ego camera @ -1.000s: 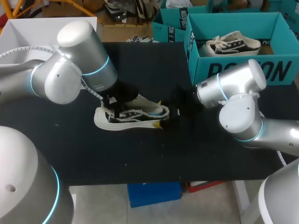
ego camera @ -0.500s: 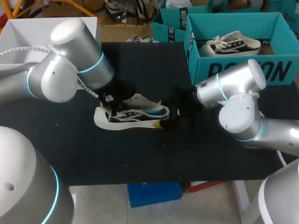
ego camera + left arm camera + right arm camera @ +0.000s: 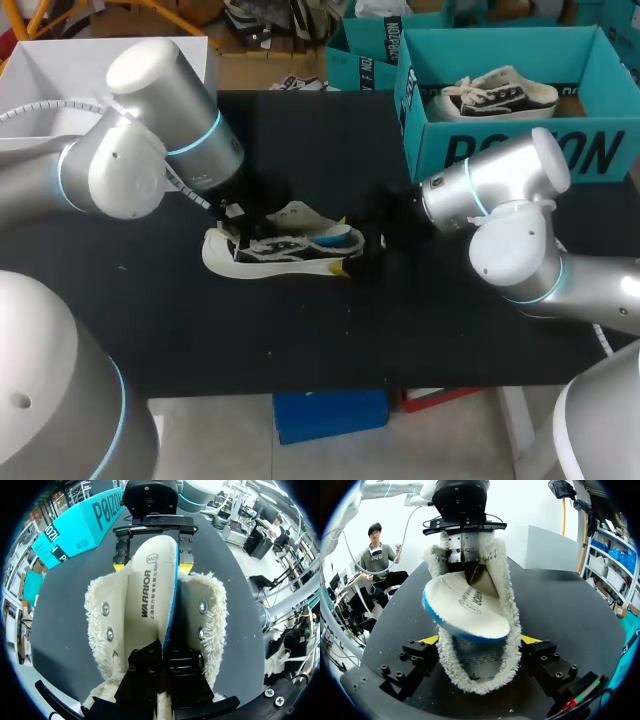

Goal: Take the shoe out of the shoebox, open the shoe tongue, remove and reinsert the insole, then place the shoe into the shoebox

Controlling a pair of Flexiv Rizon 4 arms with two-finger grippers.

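On the black table (image 3: 150, 330) from above, the shoe (image 3: 285, 250) lies between 2 arms, well apart from the teal shoebox (image 3: 500, 150). Left wrist: the left gripper (image 3: 162, 652) pinches the insole (image 3: 150, 590), tilted up out of the fleecy lining. Right wrist: the right gripper (image 3: 479, 642) clamps the heel from both sides

Dark lettering runs lengthwise along the insole (image 3: 150, 595) beside a small round stamp, and large block letters stand across the long outer wall of the teal shoebox (image 3: 430, 135).
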